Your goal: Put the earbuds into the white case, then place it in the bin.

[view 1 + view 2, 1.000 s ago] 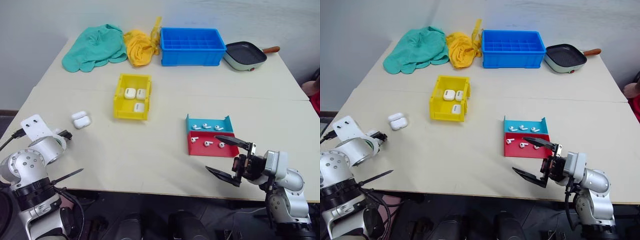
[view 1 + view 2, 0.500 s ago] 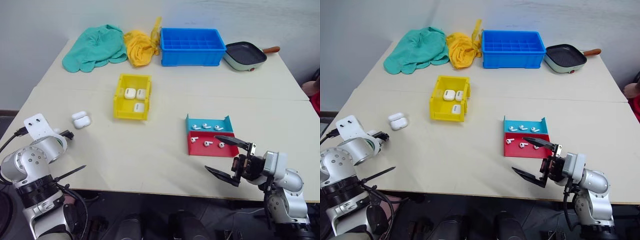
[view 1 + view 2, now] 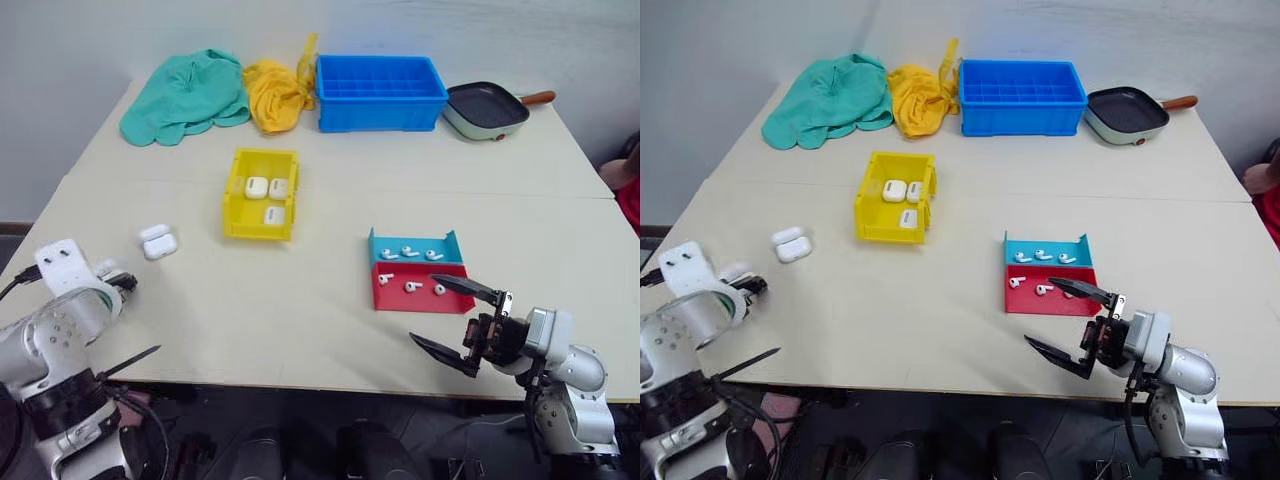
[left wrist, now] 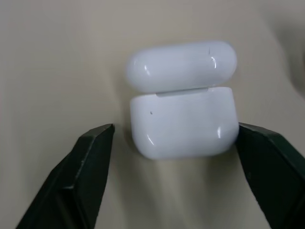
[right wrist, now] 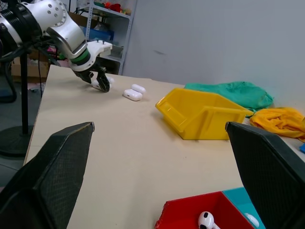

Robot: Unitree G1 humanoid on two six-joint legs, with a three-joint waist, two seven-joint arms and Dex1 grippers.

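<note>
I count three cases in the bin (image 3: 262,194), two open cases (image 3: 158,241) left of it, six earbuds (image 3: 407,286) on the trays (image 3: 417,271). Left gripper (image 4: 174,138) has its jaws apart around one open case, not gripping, and the right gripper (image 3: 458,325) is wide open, near right.

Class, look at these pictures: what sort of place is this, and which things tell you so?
Probably a robotics lab or workshop: a plain beige table set with a small yellow plastic bin and other sorting trays, bare white walls, and metal storage shelving behind.
</note>
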